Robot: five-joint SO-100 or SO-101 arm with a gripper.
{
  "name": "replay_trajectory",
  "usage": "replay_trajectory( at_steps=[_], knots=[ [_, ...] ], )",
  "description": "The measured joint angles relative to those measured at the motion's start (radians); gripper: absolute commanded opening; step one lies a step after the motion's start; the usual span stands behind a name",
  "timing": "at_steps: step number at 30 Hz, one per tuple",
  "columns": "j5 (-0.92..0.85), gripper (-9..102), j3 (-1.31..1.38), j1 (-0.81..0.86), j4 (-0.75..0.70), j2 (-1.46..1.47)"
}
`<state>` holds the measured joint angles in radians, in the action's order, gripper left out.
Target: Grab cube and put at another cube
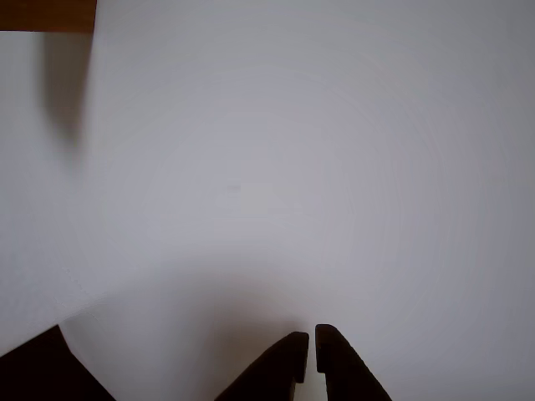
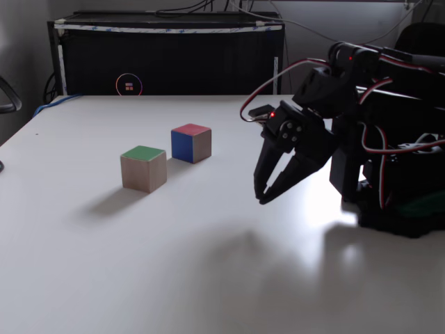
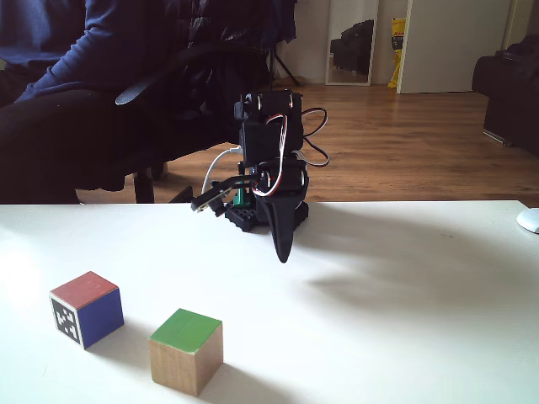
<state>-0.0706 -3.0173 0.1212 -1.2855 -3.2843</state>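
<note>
Cube (image 2: 144, 168), green face up and bare wooden sides showing, sitting on the white table (image 2: 208, 264) in a fixed view, just beside another cube (image 2: 191, 142) with a red top and a blue side, not touching it. Seen from the opposite side in a fixed view, cube (image 3: 186, 350) lying nearest the camera, another cube (image 3: 87, 308) to its left and showing a black-and-white marker tag on one face. Gripper (image 2: 263, 197) hovering off to the right, well apart from both blocks, tips pointing down close to the tabletop. Fingers nearly pressed together, a thin slit between them in the other view (image 1: 311, 351), pinching nothing. Dark-clothed person sitting (image 3: 76, 76) behind the arm.
</note>
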Motion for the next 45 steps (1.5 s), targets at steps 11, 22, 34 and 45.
replay_trajectory(
  at_steps=[11, 22, 34, 45],
  knots=[
    [0.115, 0, 0.0, 0.037, 0.0, 0.0],
    [0.164, 13, 0.067, 0.095, 0.095, 0.02],
    [0.242, 25, 0.664, 0.23, 0.233, 0.985],
    [0.279, 42, 1.034, 0.281, 0.143, 1.353]
  ],
)
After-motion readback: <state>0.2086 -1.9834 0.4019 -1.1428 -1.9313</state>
